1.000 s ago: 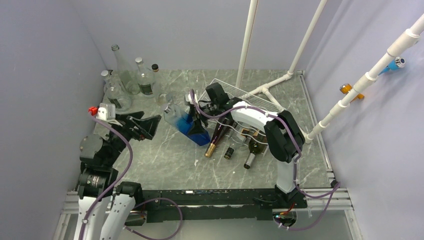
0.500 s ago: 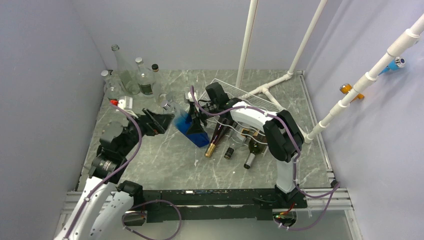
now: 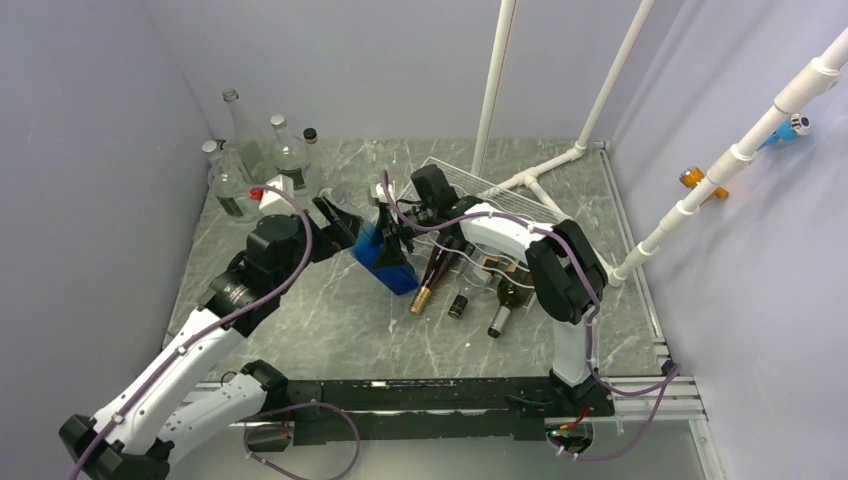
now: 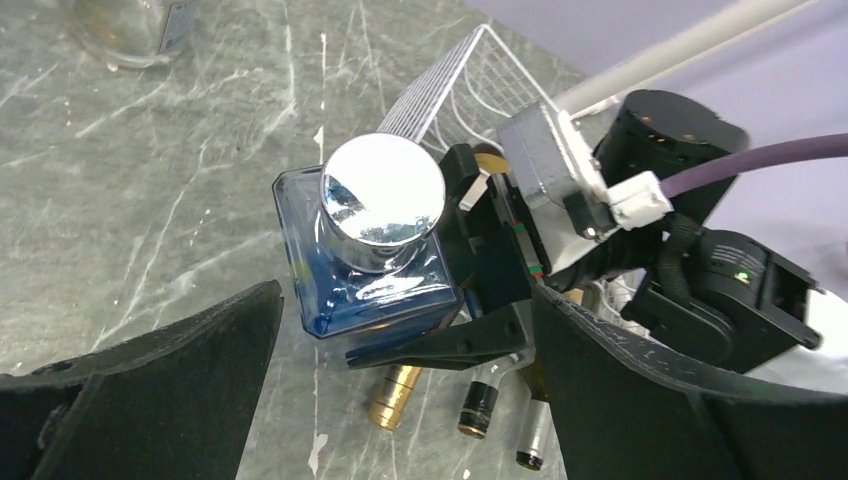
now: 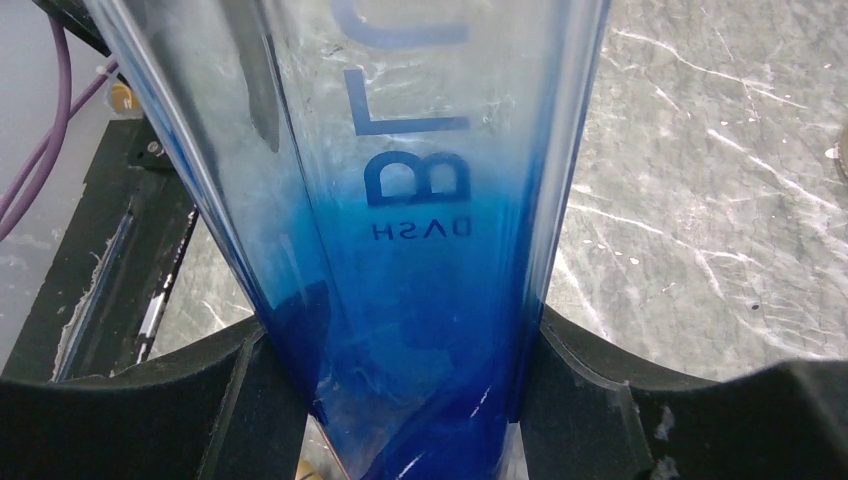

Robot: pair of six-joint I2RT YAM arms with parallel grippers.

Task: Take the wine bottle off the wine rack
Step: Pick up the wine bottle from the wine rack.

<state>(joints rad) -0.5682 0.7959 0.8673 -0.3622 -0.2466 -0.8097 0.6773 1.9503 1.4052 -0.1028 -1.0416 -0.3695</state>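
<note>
- Swinging in from the far left of the table over the last second, my left claw (image 3: 338, 222) is now arriving at the bottle. Its black jaws are spread wide on either side of the round silver cap (image 4: 383, 203) and are gripping nothing.
- My right claw (image 5: 395, 340) is clamping the lower body of the square blue glass bottle (image 4: 372, 295), pads pressing on two opposite flat faces. I am taking this to be the bottle the task means.
- I am holding it tilted with the cap toward the left arm, presumably so that arm can take the top end in a handover.
- That bottle is hanging just off the left front of the white wire rack (image 3: 520, 193), seemingly out of its cradles. Whether its base is touching the grey marbled table (image 3: 300, 320) I cannot tell.
- Lying in the rack, necks toward me, are a dark bottle with a gold foil neck (image 3: 432, 277) and a green one (image 3: 510, 293).
- Clear glass bottles (image 3: 250, 155) are standing at the back left corner, close together.
</note>
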